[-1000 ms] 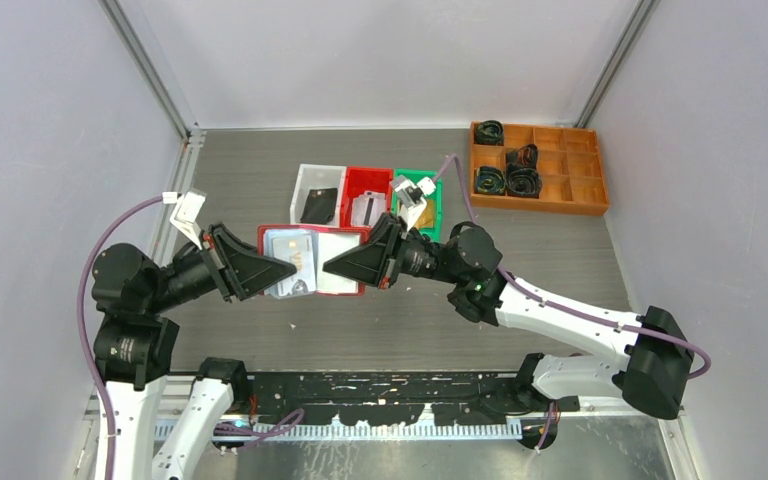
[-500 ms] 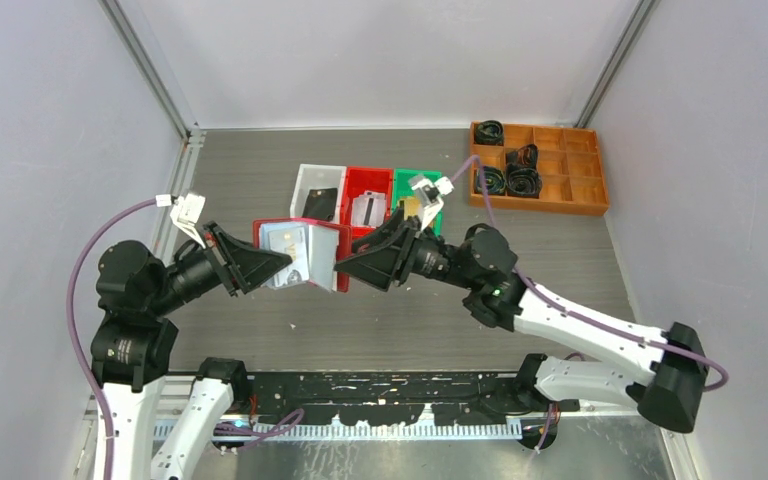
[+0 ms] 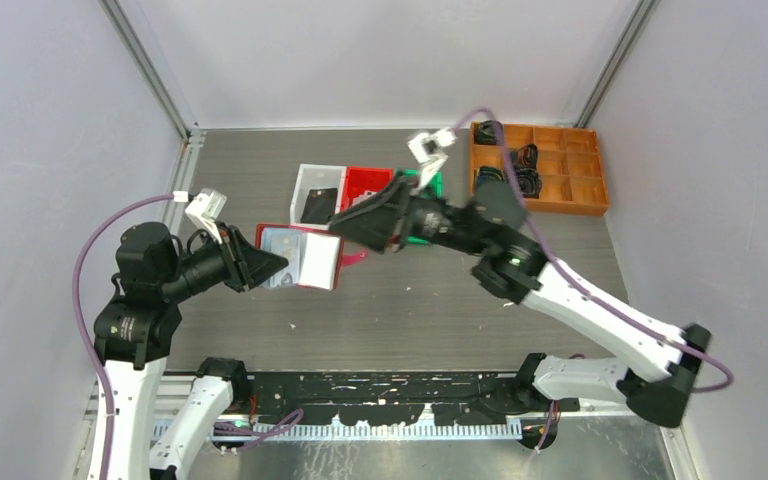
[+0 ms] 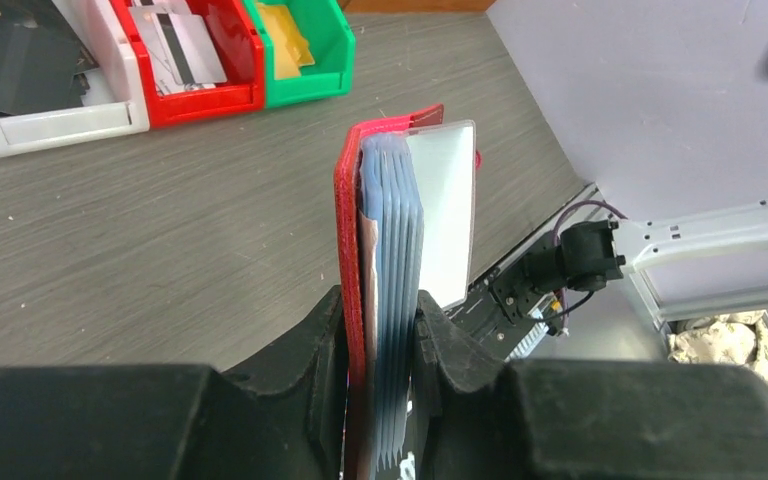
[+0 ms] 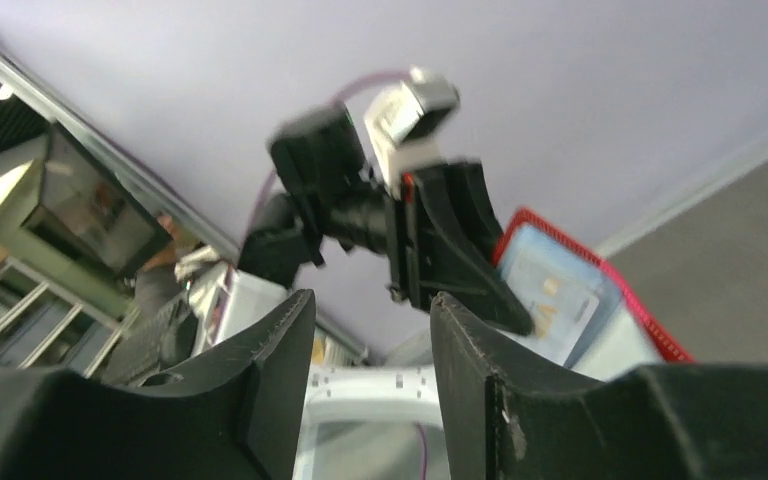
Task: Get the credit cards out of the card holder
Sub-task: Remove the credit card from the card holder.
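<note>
Your left gripper point(image 4: 382, 322) clamps the floppy card holder point(image 4: 350, 200); your right gripper point(image 5: 370, 310) hangs apart and empty beside it. Pinch the slick, stiff credit cards point(image 4: 392, 240) edgewise.

The card holder point(image 4: 350, 250) is apparently cut off below.

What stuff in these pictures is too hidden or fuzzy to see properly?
- Top view: the right gripper covers much of the red bin, so what is in it is hidden.
- Left wrist view: the card holder is edge-on, so what it holds cannot be counted.
- Left wrist view: the white bin is cut off by the picture's edge.
- Right wrist view: blur hides any print inside the card holder.
</note>
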You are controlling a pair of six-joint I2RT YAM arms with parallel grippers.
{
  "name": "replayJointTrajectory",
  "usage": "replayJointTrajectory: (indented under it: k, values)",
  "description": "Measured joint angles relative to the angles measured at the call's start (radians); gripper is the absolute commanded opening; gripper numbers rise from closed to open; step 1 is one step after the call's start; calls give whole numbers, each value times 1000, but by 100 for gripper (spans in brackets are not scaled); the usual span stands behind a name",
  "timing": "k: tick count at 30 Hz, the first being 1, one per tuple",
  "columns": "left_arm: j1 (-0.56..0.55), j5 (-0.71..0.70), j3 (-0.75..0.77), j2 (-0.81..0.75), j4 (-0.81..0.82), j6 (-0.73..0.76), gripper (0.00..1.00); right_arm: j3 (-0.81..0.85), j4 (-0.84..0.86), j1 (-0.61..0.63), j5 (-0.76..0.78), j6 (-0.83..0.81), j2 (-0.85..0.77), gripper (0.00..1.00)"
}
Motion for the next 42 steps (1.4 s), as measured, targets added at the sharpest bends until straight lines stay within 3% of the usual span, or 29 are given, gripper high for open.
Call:
replayJointTrajectory:
  k: [8, 19, 38, 42]
  values:
    - [0, 38, 48, 5, -30, 10, 0, -27, -81, 103, -131, 29, 238, 52]
    - [0, 162, 58, 48, -18, -61, 0, -106, -28, 106, -166, 55, 231, 49]
    - [4, 337, 57, 60, 158, -260, 0, -151, 112, 71, -155, 76, 155, 42]
    - [9, 338, 56, 50, 194, -286, 9, -151, 160, 70, -160, 107, 165, 39]
